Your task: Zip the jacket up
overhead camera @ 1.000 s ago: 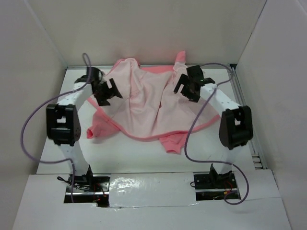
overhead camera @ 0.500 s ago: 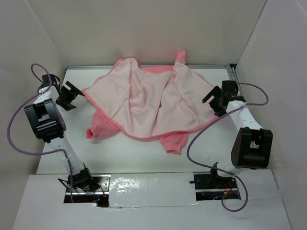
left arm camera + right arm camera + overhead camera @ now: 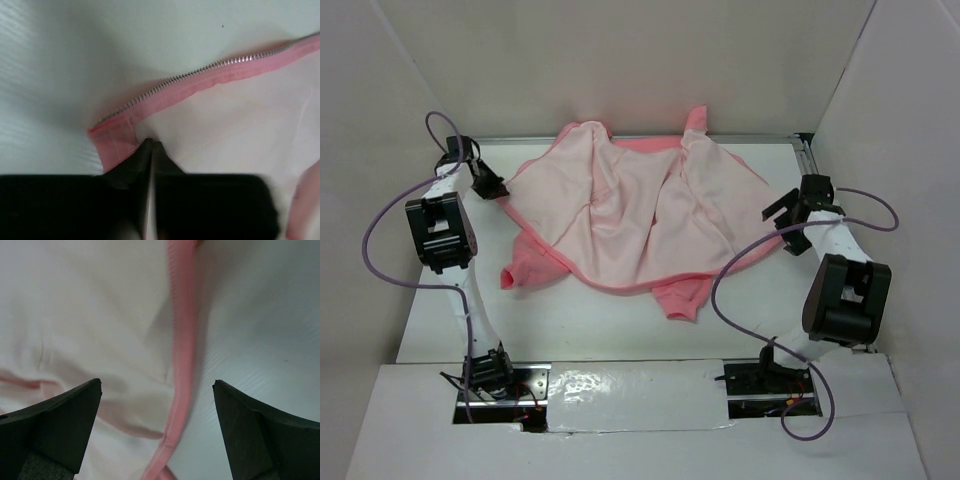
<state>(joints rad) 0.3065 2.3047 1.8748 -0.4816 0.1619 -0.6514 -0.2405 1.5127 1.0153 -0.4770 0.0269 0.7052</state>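
Note:
The salmon-pink jacket (image 3: 640, 220) lies spread wide on the white table, pale lining up, collar toward the back wall. My left gripper (image 3: 490, 187) is at its left front edge. In the left wrist view the gripper (image 3: 151, 144) has its jaws pressed together on the fabric just inside the hem corner, below the row of zipper teeth (image 3: 200, 72). My right gripper (image 3: 785, 218) is at the jacket's right edge. In its own wrist view it (image 3: 157, 384) stands wide open, straddling the pink edge strip (image 3: 181, 340), with nothing gripped.
White walls close in the table on the left, back and right. A metal rail (image 3: 810, 170) runs along the right side. Two pink sleeve cuffs (image 3: 515, 275) (image 3: 682, 300) stick out at the jacket's near edge. Purple cables (image 3: 390, 230) loop off both arms.
Both arms swung outward from over the jacket's middle to its left and right edges. The left gripper's jaws went from open to closed at the left hem corner; the right stayed open.

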